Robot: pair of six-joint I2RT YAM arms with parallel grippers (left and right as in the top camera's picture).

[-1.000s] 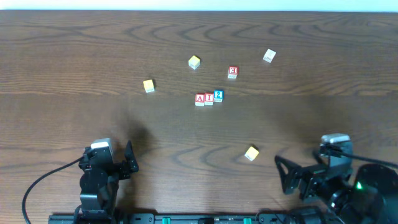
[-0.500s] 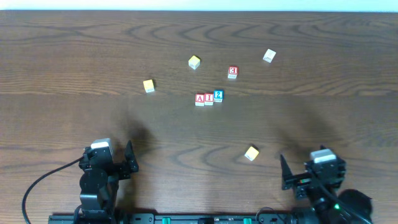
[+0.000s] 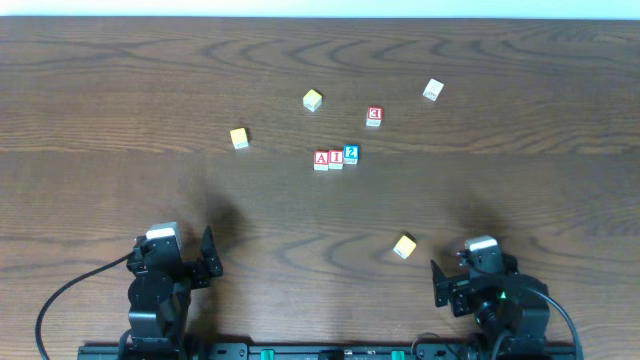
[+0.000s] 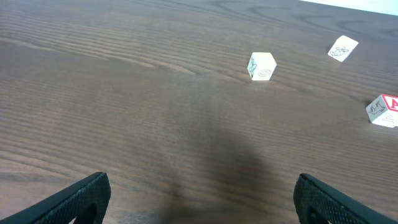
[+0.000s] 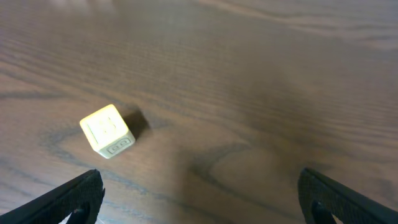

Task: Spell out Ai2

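The "A" cube (image 3: 321, 159), the "I" cube (image 3: 336, 159) and the blue-edged "2" cube (image 3: 351, 154) stand touching in a row at the table's middle, reading A, I, 2 from left to right. The "A" cube also shows at the right edge of the left wrist view (image 4: 384, 111). My left gripper (image 3: 208, 256) is open and empty at the front left, far from the row; its jaws stand wide apart in the left wrist view (image 4: 202, 199). My right gripper (image 3: 440, 285) is open and empty at the front right, also seen in the right wrist view (image 5: 202, 199).
The red-marked "3" cube (image 3: 374, 116) sits behind the row. Yellow cubes (image 3: 404, 246) lie at the left (image 3: 239, 138), behind the row (image 3: 313, 100) and near my right gripper, (image 5: 107, 131). A cream cube (image 3: 432, 90) lies at the back right.
My right arm has swung left along the front edge and its gripper now points to the back, past the right of the nearby yellow cube. The left arm and all cubes have not moved.
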